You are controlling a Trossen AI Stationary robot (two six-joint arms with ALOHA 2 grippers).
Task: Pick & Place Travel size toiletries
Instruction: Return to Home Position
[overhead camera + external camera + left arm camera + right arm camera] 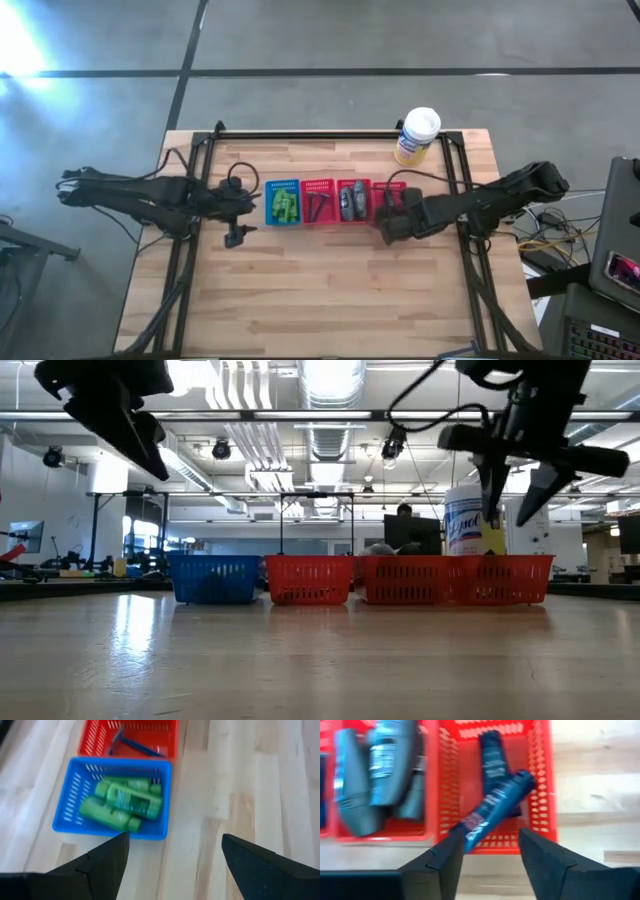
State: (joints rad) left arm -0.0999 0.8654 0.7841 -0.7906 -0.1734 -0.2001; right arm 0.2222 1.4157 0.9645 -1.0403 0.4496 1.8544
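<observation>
Four mesh baskets stand in a row across the table's middle. The blue basket (67, 805) holds several bright green bottles (122, 802). The red basket beside it holds two slim dark razors (135, 745). The third basket holds grey tubes (375, 775). In the rightmost red basket (545, 785), one dark blue tube (495, 802) lies slanted across another (492, 755). My left gripper (172, 860) hangs open, left of and nearer than the blue basket. My right gripper (490, 855) is open above the rightmost basket's near wall, with the slanted tube's lower end close to one finger.
A large white-lidded yellow-and-white canister (417, 135) stands behind the baskets near the table's far right corner. Bare wood lies between the basket row and the near edge. A black frame rail (330, 136) runs along the far edge.
</observation>
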